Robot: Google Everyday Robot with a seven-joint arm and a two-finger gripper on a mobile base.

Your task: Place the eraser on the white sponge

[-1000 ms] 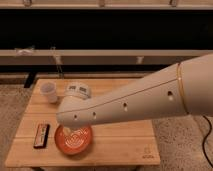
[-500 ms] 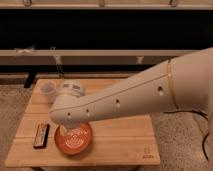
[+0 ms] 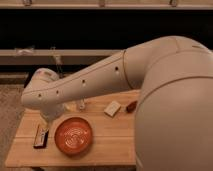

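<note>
The eraser [image 3: 40,136], a flat black bar with an orange-brown edge, lies at the left end of the wooden table [image 3: 107,145], just left of the orange plate [image 3: 73,135]. The white sponge [image 3: 112,108], a small cream block, lies at the table's far middle, right of the plate. My white arm reaches across from the right, its wrist over the table's left end. My gripper [image 3: 49,119] hangs below the wrist, high above the table, mostly hidden by the arm.
A reddish-brown oval object [image 3: 131,106] lies just right of the sponge. A small clear upright object [image 3: 80,105] stands behind the plate. Dark shelving runs behind the table. My arm's bulk covers the table's right part.
My arm has swung left and fills more of the view. Its wrist now hides the white cup, and the sponge and the oval object have come into sight.
</note>
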